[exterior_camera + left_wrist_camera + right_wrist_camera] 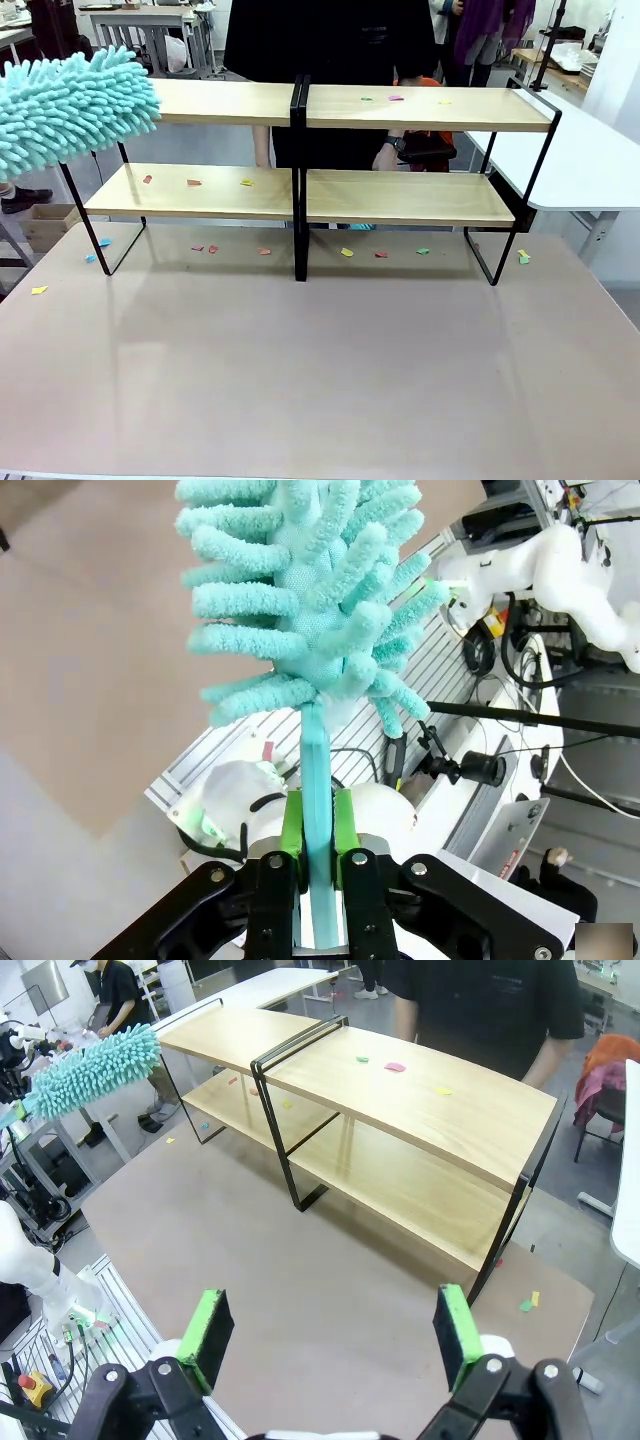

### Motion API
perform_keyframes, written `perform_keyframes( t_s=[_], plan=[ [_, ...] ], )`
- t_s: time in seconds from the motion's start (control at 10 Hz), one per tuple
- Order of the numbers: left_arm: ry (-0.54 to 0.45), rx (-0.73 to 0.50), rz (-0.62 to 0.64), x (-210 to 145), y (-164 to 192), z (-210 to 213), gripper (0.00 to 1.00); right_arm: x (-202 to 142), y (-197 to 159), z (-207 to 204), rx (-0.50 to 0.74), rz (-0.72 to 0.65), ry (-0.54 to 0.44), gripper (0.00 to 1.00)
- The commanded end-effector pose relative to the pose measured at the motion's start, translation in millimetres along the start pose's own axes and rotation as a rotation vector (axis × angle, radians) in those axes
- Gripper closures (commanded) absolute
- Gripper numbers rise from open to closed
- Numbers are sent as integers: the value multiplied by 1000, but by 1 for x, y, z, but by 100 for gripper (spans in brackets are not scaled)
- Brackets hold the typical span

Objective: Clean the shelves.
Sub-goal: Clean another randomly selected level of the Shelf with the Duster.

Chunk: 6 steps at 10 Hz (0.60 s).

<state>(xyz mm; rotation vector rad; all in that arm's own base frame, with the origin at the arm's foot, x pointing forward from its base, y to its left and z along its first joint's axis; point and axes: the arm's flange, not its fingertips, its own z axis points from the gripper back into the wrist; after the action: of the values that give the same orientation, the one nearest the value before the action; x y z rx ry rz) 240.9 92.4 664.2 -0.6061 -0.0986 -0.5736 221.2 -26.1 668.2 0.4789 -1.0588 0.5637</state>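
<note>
1. Standing across the brown tabletop (pixel 320 380), toward its far edge, the shelves (pixel 400 108) are two joined units with an upper and a lower board each. A hard sideways sweep could, I think, shove or tip the light frame toward the person (pixel 330 40) right behind it.
2. That person's hand (pixel 385 155) hangs just behind the gap between the tiers, so a duster pushed through the lower tier might brush it.
3. The teal duster (pixel 70 110) hovers at the left end of the upper board, and I cannot tell whether it touches. If it comes in too low, the fluffy head could snag the black frame post rather than ride the wood.
4. The left tool (pixel 318 820) is clamped on the duster's flat handle, with green pads pressed to both sides. The grip sits low on the handle, so pressing down may lever it round between the pads.
5. The right tool (pixel 330 1325) hangs above the tabletop with its pads wide apart, holding nothing. With it idle, nothing steadies the rack.
6. Small coloured paper scraps (pixel 193 182) dot both tiers and the tabletop beneath. Swept off, they likely just join those below or cling in the fibres.
</note>
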Motion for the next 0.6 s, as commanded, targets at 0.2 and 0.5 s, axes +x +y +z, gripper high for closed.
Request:
perform_keyframes(
  t_s=[0.2,0.5],
  plan=[
    [10,4,14,-2,-2,5,87,-1,-1,1,-3,-5,4,0],
    [-13,-34,25,15,-17,-4,87,0,0,0,0,0,0,0]
  ],
)
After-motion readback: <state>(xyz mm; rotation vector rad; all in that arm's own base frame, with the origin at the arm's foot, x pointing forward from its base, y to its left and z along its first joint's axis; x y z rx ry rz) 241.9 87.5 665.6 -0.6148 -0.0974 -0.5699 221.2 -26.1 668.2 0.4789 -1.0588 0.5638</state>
